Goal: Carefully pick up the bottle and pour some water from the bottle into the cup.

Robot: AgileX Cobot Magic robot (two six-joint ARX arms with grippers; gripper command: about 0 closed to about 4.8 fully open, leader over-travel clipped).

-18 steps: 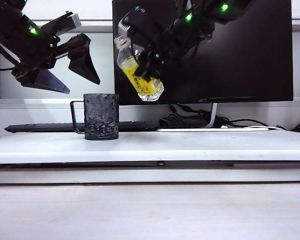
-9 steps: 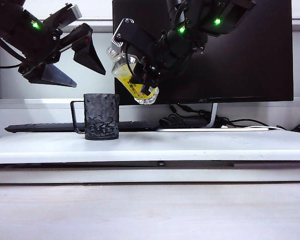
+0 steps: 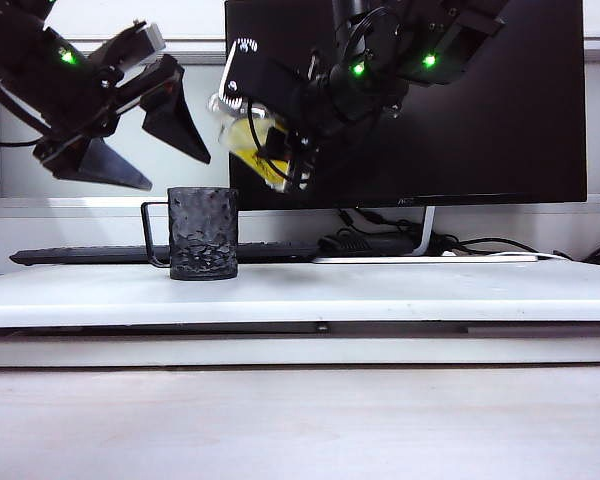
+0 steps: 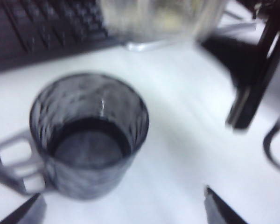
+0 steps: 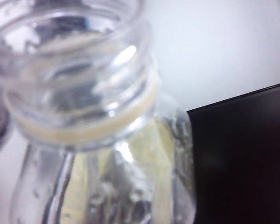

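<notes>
Your right end effector (image 3: 280,135) is clamped around the bottle (image 3: 248,135), holding it in the air above and just to the right of the cup (image 3: 203,233) as the exterior view shows it, with the monitor (image 3: 480,120) dark behind it. The bottle is tipped well over, its open mouth (image 5: 67,51) pointing toward the cup side and its base still lower behind, so you can take the pick-up as done and the pour as about to begin. No stream shows leaving the mouth in any view, and the neck does not yet look to be over the cup's rim, so the last shift toward the cup and the final tilt are still yours to make. Inside the bottle you can see droplets and clear plastic around the yellow label (image 5: 154,154); how much water is in there I cannot tell. Your left end effector (image 3: 130,125) hangs spread wide and holding nothing, up and to the left of the cup. From its wrist camera you look at a slant down into the cup (image 4: 88,135): the inside is dark, and whether any water lies at the bottom is not clear through the blur. The cup stands upright on the white counter (image 3: 400,290), its handle (image 3: 152,232) turned away from the bottle, with the keyboard (image 3: 80,256) behind it.
</notes>
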